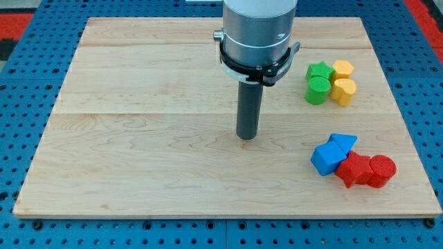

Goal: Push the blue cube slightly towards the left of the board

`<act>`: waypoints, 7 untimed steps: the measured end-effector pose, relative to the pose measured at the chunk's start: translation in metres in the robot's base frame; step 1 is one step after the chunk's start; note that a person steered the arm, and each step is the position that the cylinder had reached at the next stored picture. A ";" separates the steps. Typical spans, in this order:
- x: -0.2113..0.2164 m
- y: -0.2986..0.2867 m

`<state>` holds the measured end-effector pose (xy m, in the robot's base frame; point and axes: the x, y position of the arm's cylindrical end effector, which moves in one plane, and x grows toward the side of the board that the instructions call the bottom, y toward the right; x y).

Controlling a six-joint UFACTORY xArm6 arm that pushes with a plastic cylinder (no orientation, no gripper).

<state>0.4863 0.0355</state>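
Observation:
The blue cube (326, 158) lies at the lower right of the wooden board (138, 138). It touches a blue triangular block (343, 144) above and to its right, and a red block (354, 169) to its lower right. My tip (246, 137) stands on the board near the middle, well to the left of the blue cube and slightly above its level, not touching any block.
A red cylinder (382, 171) lies next to the red block. At the upper right sit a green star-shaped block (320, 70), a green cylinder (318, 90), a yellow hexagonal block (342, 70) and a yellow block (343, 90), bunched together.

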 end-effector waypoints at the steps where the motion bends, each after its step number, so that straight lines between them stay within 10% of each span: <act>1: 0.006 0.001; 7: 0.108 0.137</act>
<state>0.5940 0.1722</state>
